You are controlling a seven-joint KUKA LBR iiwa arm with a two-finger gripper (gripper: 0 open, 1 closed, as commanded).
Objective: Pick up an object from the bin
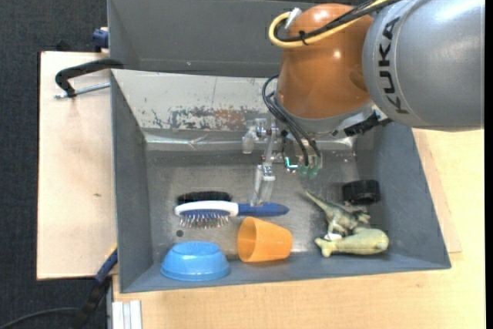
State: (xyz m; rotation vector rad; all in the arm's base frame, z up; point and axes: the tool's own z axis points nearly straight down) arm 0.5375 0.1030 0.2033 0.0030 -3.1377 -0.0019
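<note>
Well, bin w/ brush, cup, bowl, dino

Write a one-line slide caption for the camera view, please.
KUKA arm's hand over a blue-and-white brush in the grey bin, beside an orange cup and blue bowl.

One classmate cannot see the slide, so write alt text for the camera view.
The robot's gripper hangs inside a grey metal bin, just above the blue handle of a white hairbrush. Along the near wall lie a blue bowl, an orange cup on its side and a pale toy dinosaur, with a small black block behind it.
</note>
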